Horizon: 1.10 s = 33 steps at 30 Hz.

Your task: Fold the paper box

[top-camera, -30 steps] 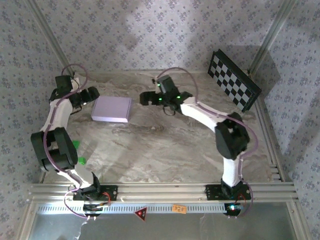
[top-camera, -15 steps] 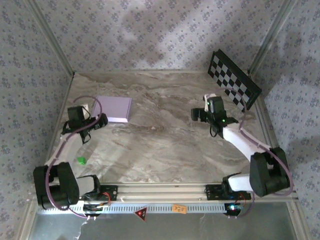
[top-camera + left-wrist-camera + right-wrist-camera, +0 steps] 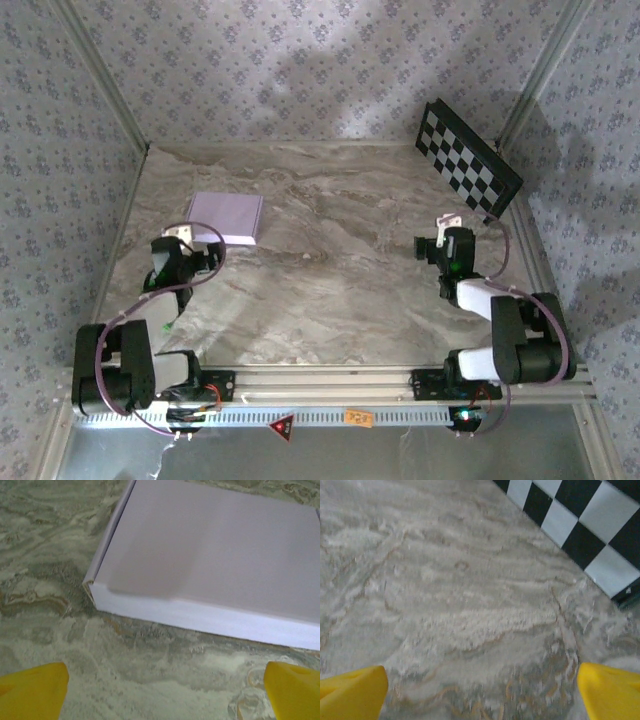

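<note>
The paper box point(image 3: 225, 217) lies folded shut as a shallow pale lilac rectangle at the back left of the marble table. In the left wrist view the box point(image 3: 210, 555) has its white front wall facing me, a short gap beyond my fingertips point(image 3: 30, 690). My left gripper point(image 3: 198, 255) sits low just in front of the box, open, and holds nothing point(image 3: 162, 695). My right gripper point(image 3: 428, 248) rests low at the right side, far from the box. It is open over bare marble point(image 3: 480, 695), its yellow fingertips point(image 3: 612, 692) spread wide.
A black-and-white checkerboard panel point(image 3: 468, 158) leans at the back right corner, its edge near my right gripper point(image 3: 580, 520). Patterned walls close three sides. Aluminium rails point(image 3: 320, 380) run along the near edge. A small green scrap point(image 3: 163, 326) lies by the left arm.
Both arms have drawn back from the table's far part toward their bases and folded low. The box has stayed in place, shut.
</note>
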Tool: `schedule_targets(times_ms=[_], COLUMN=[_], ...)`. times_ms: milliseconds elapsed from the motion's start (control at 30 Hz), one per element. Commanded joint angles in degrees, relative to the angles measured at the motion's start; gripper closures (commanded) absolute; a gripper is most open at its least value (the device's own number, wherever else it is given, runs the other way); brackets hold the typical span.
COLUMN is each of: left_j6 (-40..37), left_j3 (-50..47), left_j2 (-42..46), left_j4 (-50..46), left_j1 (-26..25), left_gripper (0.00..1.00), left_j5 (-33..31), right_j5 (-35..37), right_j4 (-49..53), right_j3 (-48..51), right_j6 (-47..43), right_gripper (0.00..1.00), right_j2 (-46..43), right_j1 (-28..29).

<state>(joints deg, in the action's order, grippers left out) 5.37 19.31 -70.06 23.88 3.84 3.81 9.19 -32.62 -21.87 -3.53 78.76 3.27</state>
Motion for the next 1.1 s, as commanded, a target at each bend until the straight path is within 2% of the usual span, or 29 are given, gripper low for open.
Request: schedule_targets(times_ms=[0, 100, 167, 233, 467, 533, 567, 733, 1067], left_j6=[-1.8, -2.4, -2.8, -3.6, -5.0, -5.4, -4.6, -4.9, -4.8], left_j3=[0.8, 1.1, 1.6, 2.0, 1.8, 4.2, 3.9, 4.3, 4.2], left_j2=[-2.7, -5.1, -6.3, -7.5, -18.6, -17.4, -18.5, -17.8, -18.0], left_j4=[11.6, 15.4, 16.5, 17.3, 29.1, 22.0, 24.8, 22.7, 23.1], left_j1=[0.2, 0.2, 0.2, 0.2, 0.0, 0.0, -0.6, -1.6, -1.8], left_gripper=[0.0, 0.0, 0.0, 0.0, 0.0, 0.0, 0.0, 0.0, 0.0], left_j5=[2.4, 3.6, 4.7, 5.3, 6.7, 6.0, 3.1, 0.4, 0.1], right_j5=[-2.1, -3.6, -3.7, -4.5, -5.5, -5.5, -5.6, -5.5, -8.1], right_j4=[-13.1, -21.4, -16.5, -17.4, -16.2, -16.0, -16.1, -16.2, -15.6], right_j3=[0.4, 2.0, 0.7, 0.5, 0.1, 0.1, 0.1, 0.0, -0.2], right_j6=[0.8, 1.6, 1.8, 1.9, 2.1, 2.1, 2.1, 2.0, 1.8], right_gripper=[0.01, 0.01, 0.01, 0.01, 0.01, 0.01, 0.01, 0.01, 0.01], right_j2=[5.6, 10.0, 8.6, 9.4, 9.2, 9.2, 9.2, 9.1, 9.1], right_j1=[-1.9, -3.2, -3.5, -3.7, -4.2, -4.2, -4.2, -4.2, -4.8])
